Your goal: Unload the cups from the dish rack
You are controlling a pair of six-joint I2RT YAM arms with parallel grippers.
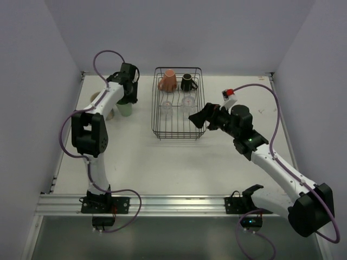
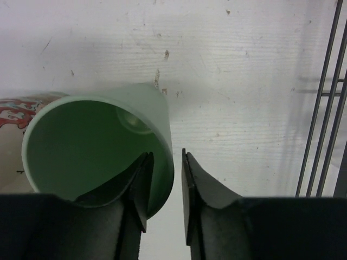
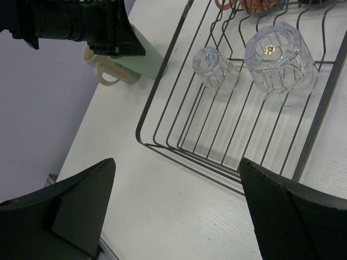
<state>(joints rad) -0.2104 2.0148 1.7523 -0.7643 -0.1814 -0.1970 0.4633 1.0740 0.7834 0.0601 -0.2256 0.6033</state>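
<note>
The dish rack (image 1: 176, 127) of dark wire stands mid-table. In it are a salmon-pink mug (image 1: 167, 80), a small black mug (image 1: 188, 82) and two clear glasses (image 1: 166, 107) (image 1: 188, 102), upside down in the right wrist view (image 3: 212, 66) (image 3: 279, 57). The mint-green tumbler (image 1: 125, 109) stands on the table left of the rack, beside a cream cup (image 1: 104, 103). My left gripper (image 2: 168, 154) straddles the tumbler's (image 2: 92, 146) wall, one finger inside, with a thin gap at the outer finger. My right gripper (image 3: 176, 162) is wide open and empty by the rack's near right corner (image 1: 201, 116).
The rack's wires (image 2: 325, 108) are just right of the left gripper. The cream cup (image 3: 103, 70) has a handle and a red pattern (image 2: 19, 111). Walls close the table at left, back and right. A metal rail (image 1: 173, 203) runs along the near edge.
</note>
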